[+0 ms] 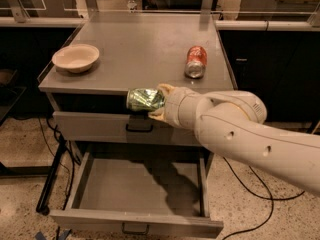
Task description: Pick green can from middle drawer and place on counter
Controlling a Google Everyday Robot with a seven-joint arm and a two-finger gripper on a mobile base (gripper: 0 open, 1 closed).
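Observation:
The green can (pixel 142 99) is held sideways in my gripper (pixel 156 102), in front of the counter's front edge and above the open middle drawer (pixel 140 186). The gripper is shut on the can's right end; its cream fingers (pixel 164 90) show above and below the can. The drawer is pulled out and its grey inside holds nothing that I can see. The counter (pixel 145 49) is the flat grey cabinet top just behind the can. My cream arm comes in from the lower right.
A cream bowl (pixel 75 57) stands at the counter's left. An orange-red can (pixel 195 61) lies on its side at the right. A closed grey drawer front (pixel 100 128) with a dark handle sits under the counter. Cables run over the speckled floor.

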